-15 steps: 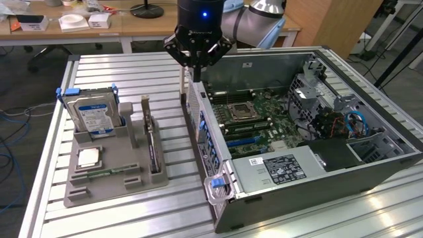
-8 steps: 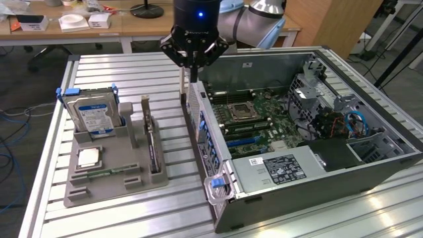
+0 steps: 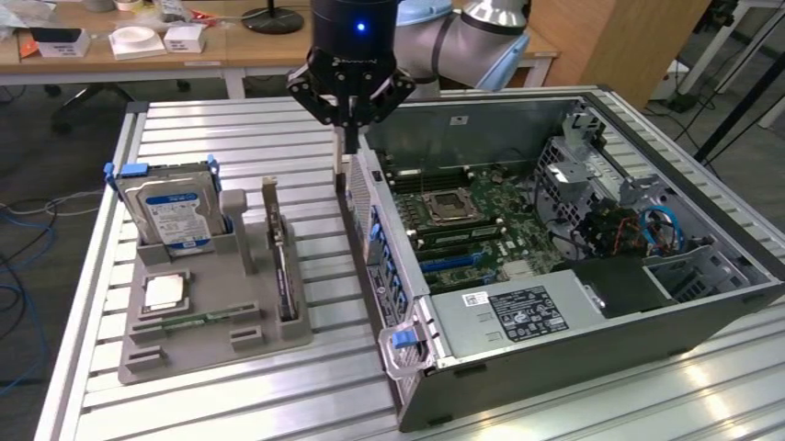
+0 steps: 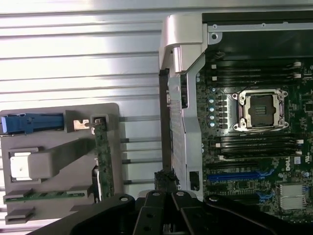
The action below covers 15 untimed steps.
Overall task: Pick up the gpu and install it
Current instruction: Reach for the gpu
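The gpu (image 3: 283, 271) stands on its edge in the right slot of a grey holder (image 3: 245, 344), with its metal bracket at the far end. In the wrist view the gpu (image 4: 103, 161) appears as a narrow green strip. My gripper (image 3: 349, 140) hangs shut with nothing in it above the rear wall of the open computer case (image 3: 552, 303), to the exterior view's right of the card and well above it. In the wrist view my gripper (image 4: 165, 180) sits over that wall's edge, between the holder and the motherboard (image 4: 254, 147).
The holder also carries a silver hard drive (image 3: 172, 207) with blue rails, a processor (image 3: 165, 292) and a memory stick (image 3: 202, 322). Inside the case lie the empty processor socket (image 3: 444, 208) and blue card slots (image 3: 460, 260). The ribbed metal table (image 3: 245, 404) ends close to the holder.
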### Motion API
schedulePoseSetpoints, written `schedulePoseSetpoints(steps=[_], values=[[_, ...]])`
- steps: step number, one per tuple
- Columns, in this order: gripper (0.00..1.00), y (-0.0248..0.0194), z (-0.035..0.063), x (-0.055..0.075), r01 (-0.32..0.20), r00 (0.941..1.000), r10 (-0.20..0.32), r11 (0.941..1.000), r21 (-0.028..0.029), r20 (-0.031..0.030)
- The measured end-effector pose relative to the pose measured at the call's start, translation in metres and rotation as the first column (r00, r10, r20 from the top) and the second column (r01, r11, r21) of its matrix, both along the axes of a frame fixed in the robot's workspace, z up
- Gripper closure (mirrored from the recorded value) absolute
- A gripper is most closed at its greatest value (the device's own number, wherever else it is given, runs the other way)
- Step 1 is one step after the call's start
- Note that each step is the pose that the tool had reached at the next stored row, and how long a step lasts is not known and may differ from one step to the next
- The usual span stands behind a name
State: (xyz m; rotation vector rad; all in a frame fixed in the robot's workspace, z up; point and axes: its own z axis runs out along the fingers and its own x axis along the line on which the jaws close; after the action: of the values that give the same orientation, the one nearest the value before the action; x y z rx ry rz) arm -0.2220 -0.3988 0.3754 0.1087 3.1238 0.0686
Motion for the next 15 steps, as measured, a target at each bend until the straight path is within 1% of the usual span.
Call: schedulePoseSetpoints(steps=[15], values=[[0.89,-0.0001,-0.0003,-0.0093,-0.005,1.0,0.005,1.0,0.0,0.0001]])
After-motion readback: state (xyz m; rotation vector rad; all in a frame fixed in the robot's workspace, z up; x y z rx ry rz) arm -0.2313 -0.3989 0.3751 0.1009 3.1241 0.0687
